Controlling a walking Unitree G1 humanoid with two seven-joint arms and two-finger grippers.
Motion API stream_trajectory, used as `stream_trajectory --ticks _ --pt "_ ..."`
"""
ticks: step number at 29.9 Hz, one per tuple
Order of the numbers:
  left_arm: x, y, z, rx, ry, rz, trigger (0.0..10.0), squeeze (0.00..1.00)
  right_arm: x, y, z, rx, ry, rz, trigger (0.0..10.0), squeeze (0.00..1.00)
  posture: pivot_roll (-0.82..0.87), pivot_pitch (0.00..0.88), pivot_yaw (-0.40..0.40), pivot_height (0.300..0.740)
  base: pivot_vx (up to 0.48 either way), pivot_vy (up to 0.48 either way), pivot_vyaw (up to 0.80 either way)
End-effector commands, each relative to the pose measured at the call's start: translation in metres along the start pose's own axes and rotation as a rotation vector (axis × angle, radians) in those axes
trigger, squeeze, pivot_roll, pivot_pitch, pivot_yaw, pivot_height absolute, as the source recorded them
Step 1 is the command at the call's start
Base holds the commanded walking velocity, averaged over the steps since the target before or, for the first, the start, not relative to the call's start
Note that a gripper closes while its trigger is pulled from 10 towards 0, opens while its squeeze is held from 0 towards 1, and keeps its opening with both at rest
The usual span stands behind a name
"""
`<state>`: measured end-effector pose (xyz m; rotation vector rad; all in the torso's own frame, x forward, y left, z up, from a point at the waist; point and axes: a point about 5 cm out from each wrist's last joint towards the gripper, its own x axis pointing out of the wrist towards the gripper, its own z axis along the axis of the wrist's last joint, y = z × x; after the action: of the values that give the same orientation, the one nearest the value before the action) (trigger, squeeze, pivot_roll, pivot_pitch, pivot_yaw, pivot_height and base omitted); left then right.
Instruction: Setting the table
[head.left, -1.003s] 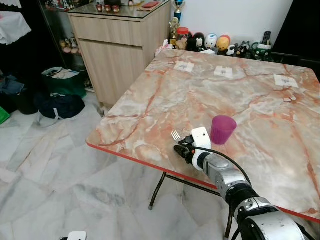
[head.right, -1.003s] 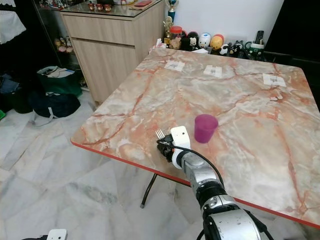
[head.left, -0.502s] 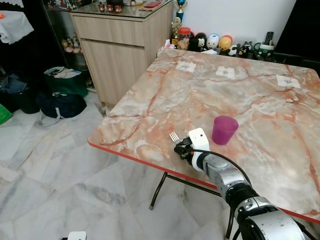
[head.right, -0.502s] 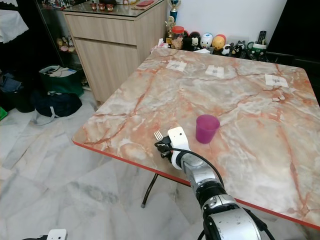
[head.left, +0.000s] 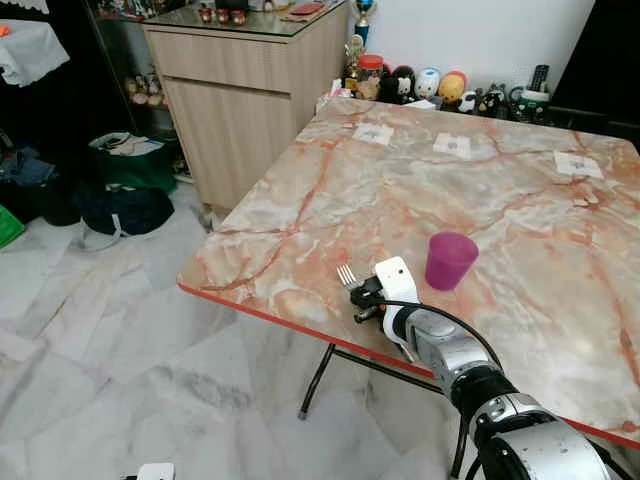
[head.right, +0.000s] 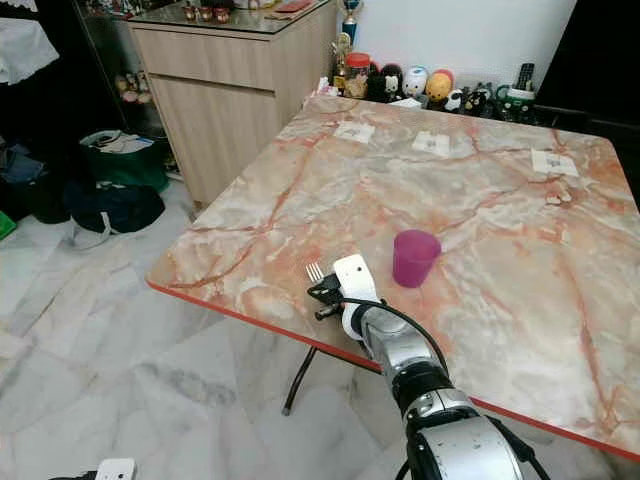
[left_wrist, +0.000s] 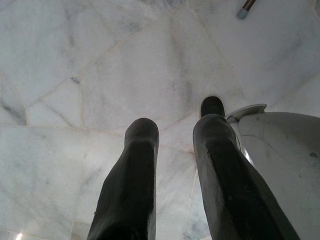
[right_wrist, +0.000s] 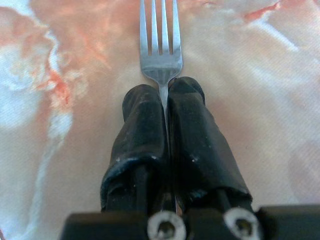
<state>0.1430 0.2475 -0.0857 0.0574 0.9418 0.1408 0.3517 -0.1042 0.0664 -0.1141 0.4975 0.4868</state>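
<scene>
The square table top (head.left: 420, 190) looks like polished pink-and-white marble with a smooth, faintly glossy face and a red rim, and the pale veined marble floor tiles (head.left: 130, 340) share that sheen. The silver metal fork (right_wrist: 160, 40) is bright and reflective, pinched between the matt black rubbery fingers (right_wrist: 142, 130) of the right gripper (right_wrist: 165, 92), whose silver arm (head.left: 450, 355) has a brushed metallic finish. The magenta plastic cup (head.left: 448, 260) looks smooth and slightly translucent, and the light wooden cabinet (head.left: 235, 95) has a matt grain under a glossy dark glass top.
</scene>
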Motion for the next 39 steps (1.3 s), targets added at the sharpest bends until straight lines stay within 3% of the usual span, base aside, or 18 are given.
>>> stream_trajectory --ticks 1,5,8,9,10,17,20,26,29,39 --pt "-0.001 -0.001 -0.006 -0.014 0.023 -0.005 10.0 0.0 -0.001 -0.001 -0.007 0.001 0.033 -0.005 0.0 0.0 0.04 0.024 -0.012 0.74 0.0 0.0 0.0" --pt "-0.001 -0.001 -0.006 -0.014 0.024 -0.005 10.0 0.0 -0.001 -0.001 -0.006 0.002 0.026 -0.013 0.0 0.0 0.04 0.024 -0.014 0.74 0.0 0.0 0.0" --pt "-0.001 -0.001 -0.006 -0.014 0.025 -0.005 10.0 0.0 -0.002 -0.004 0.003 0.027 -0.067 -0.059 0.0 0.0 0.04 0.023 -0.016 0.74 0.0 0.0 0.0" --pt "-0.001 -0.001 -0.006 -0.015 0.025 -0.004 10.0 0.0 -0.002 -0.006 0.008 0.047 -0.117 -0.085 3.8 0.0 0.04 0.023 -0.016 0.74 0.0 0.0 0.0" --pt "-0.001 -0.001 -0.006 -0.016 0.025 -0.003 10.0 0.0 -0.005 -0.01 0.02 0.093 -0.226 -0.13 10.0 0.0 0.04 0.024 -0.015 0.74 0.0 0.0 0.0" --pt "-0.002 -0.001 -0.007 -0.005 0.024 0.004 10.0 0.0 -0.028 -0.013 0.05 0.115 -0.555 -0.27 10.0 0.0 0.03 0.027 -0.013 0.74 0.0 0.0 0.0" --pt "-0.002 0.0 -0.007 -0.003 0.023 0.008 10.0 0.0 -0.033 -0.011 0.053 0.104 -0.595 -0.288 10.0 0.0 0.03 0.028 -0.011 0.74 0.0 0.0 0.0" --pt "-0.002 0.001 -0.007 -0.013 0.009 0.012 10.0 0.0 -0.067 -0.014 0.068 0.058 -0.78 -0.387 10.0 0.0 0.01 0.03 -0.008 0.74 0.0 0.0 0.0" --pt "-0.002 0.001 -0.007 0.003 0.013 0.011 10.0 0.0 -0.082 -0.025 0.061 0.051 -0.778 -0.483 10.0 0.0 0.0 0.033 -0.006 0.74 0.0 0.0 0.0" --pt "-0.002 0.0 -0.006 0.033 0.013 -0.001 10.0 0.0 -0.087 -0.032 0.051 0.105 -0.721 -0.548 10.0 0.0 0.0 0.03 -0.013 0.74 0.0 -0.122 -0.3"
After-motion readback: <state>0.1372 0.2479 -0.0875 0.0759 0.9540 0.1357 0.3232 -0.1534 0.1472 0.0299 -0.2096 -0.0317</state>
